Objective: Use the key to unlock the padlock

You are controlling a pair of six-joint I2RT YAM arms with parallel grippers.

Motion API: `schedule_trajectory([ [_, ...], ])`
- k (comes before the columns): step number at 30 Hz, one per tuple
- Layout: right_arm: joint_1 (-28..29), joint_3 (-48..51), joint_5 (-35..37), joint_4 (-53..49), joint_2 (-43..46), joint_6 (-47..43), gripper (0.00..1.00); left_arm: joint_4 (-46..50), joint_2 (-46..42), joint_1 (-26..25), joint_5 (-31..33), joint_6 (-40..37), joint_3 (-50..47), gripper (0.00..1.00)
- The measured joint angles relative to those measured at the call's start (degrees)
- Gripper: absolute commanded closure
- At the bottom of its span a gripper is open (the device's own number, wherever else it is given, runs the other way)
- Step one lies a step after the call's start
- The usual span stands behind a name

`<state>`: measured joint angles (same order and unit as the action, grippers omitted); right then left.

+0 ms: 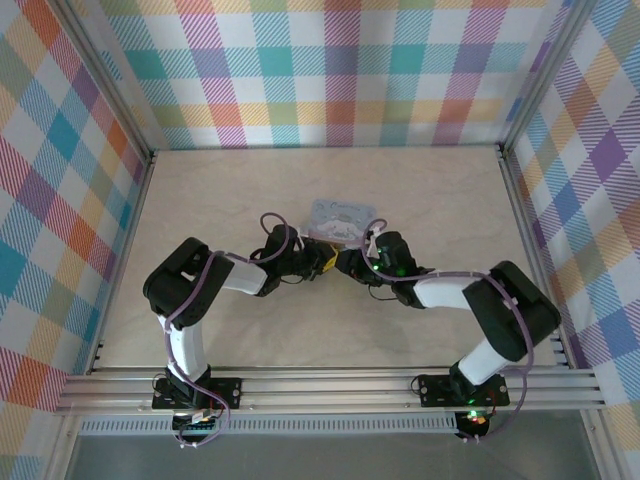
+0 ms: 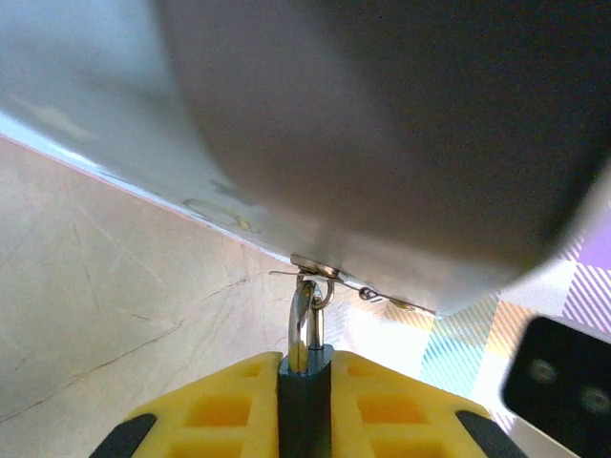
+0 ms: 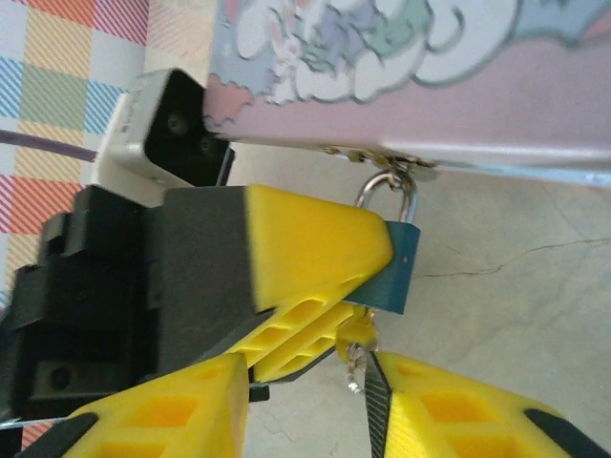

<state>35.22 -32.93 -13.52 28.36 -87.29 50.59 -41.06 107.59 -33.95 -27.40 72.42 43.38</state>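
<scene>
- My left gripper (image 2: pixel 305 377) was clenched on the padlock (image 3: pixel 397 270), one yellow finger pressed to each flat side of its dark blue-green body.
- The padlock hung at the near edge of the tin (image 1: pixel 340 216), about mid-table (image 1: pixel 450 200) and a little towards the far side.
- Its shackle (image 2: pixel 302 334) was closed and threaded through the small metal hasp (image 2: pixel 315 264) under the tin's rim.
- The tin's near edge was raised off the table, with its cartoon print facing my right wrist camera.
- My right gripper (image 3: pixel 310 374) faced the padlock from the right with its jaws released and a clear gap between the two yellow fingers.
- The key (image 3: pixel 354 367) showed as a small shiny piece at the padlock's lower end, inside that gap and just beside one of my right fingers (image 3: pixel 458 420).
- I could not tell whether that finger was touching the key, or how far the key sat in the lock.
- From above, my two grippers met nose to nose just near of the tin, the left arm reaching in from the left and the right arm from the right.
</scene>
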Motion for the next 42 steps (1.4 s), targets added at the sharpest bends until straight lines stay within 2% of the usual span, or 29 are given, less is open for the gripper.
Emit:
schedule_trajectory([
  [4,0.0,-0.9,4.3,-8.9,6.7,-11.8,0.46,2.2,-0.9,0.0,0.0,0.0,0.3,1.0],
  [7,0.0,-1.4,6.7,-11.9,11.2,-20.0,0.42,3.8,-1.4,0.0,0.0,0.0,0.5,1.0],
  [13,2.6,-1.4,11.1,-13.4,17.1,-42.8,0.41,6.5,-2.4,0.0,0.0,0.3,0.9,1.0],
  [17,8.4,-0.4,15.8,-11.8,16.1,-60.0,0.41,7.0,-2.5,0.0,0.0,0.7,1.1,1.0],
  [23,12.7,0.5,21.8,-10.7,8.5,-77.9,0.4,7.4,-2.6,0.0,0.0,1.4,1.2,1.0],
  [27,13.7,0.5,24.9,-9.4,4.7,-84.2,0.4,7.9,-2.7,0.0,0.0,1.5,1.4,1.0],
  [31,14.0,0.5,26.8,-7.7,1.8,-87.4,0.47,8.0,-2.7,0.0,0.0,1.5,1.5,1.0],
  [42,14.0,-0.2,29.2,-4.5,-0.3,-89.0,0.61,8.0,-2.7,0.0,0.0,1.5,1.5,1.0],
])
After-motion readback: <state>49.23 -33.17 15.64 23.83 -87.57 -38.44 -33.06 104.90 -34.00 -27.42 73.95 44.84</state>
